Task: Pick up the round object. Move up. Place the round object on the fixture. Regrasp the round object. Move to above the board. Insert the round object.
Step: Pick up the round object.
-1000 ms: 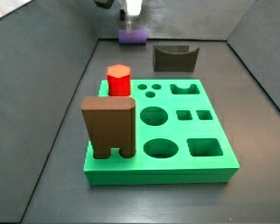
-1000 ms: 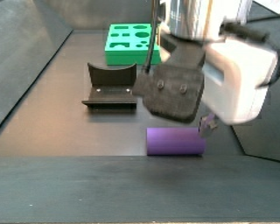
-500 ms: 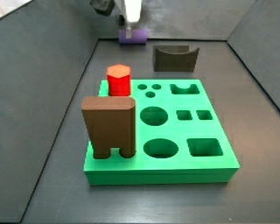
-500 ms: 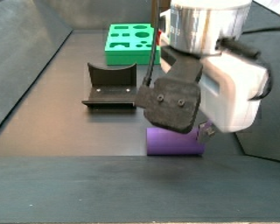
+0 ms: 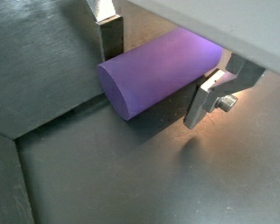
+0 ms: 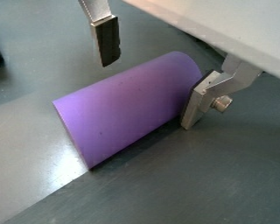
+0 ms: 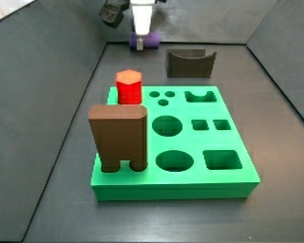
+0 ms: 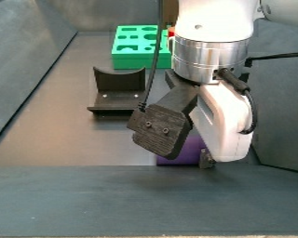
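A dark grey floor [image 7: 66, 142] with low grey walls carries everything. The gripper [image 6: 152, 68] is down at the floor's far end in a side view [image 7: 143, 24], its fingers spread to either side of the round object [image 6: 125, 109], a matte purple cylinder lying on its side. In both wrist views one silver finger [image 6: 104, 31] with its dark pad stands beside the cylinder's curved flank and the other finger [image 6: 206, 96] stands at the opposite flank; the jaws bracket the cylinder, and whether the pads touch it cannot be told. The flat end face of the round object shows in a wrist view [image 5: 119, 86].

In a side view [image 8: 177, 147] only a sliver of purple shows beneath the wrist's bulk. Near it on the floor stands the fixture [image 7: 190, 63], a dark block with a U-shaped notch, also seen in a side view [image 8: 118, 90], apart from the cylinder.

Further out lies the board [image 7: 193, 142], a bright green slab with round, square and hexagonal holes. A red hexagonal peg [image 7: 128, 87] stands upright in the board's far left corner, and a brown arch-shaped block [image 7: 118, 137] stands at its near left corner.
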### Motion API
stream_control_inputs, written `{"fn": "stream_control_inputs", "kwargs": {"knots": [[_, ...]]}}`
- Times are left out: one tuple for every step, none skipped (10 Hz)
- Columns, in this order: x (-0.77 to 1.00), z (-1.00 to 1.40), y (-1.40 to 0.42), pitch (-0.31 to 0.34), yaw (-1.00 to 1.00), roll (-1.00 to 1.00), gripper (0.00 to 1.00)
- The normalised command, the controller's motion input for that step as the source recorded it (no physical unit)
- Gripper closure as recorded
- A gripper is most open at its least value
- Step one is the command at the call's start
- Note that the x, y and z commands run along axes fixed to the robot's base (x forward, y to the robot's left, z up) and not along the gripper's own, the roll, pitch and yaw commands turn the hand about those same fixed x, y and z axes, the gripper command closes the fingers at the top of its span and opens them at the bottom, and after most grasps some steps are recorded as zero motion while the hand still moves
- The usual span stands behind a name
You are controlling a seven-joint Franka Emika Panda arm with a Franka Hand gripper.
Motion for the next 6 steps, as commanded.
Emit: {"fn": "stream_control_inputs", "kwargs": {"knots": [[0.0, -0.57, 0.11, -0.139, -0.45, -0.23, 0.0], [0.0, -0.56, 0.08, -0.143, -0.45, -0.25, 0.0], [0.0, -0.53, 0.06, -0.151, -0.45, -0.26, 0.0], [0.0, -0.54, 0.0, -0.159, -0.49, -0.25, 0.0], [0.05, -0.61, -0.11, -0.146, -0.51, -0.23, 0.0], [0.05, -0.61, -0.14, -0.134, -0.47, -0.23, 0.0]]}}
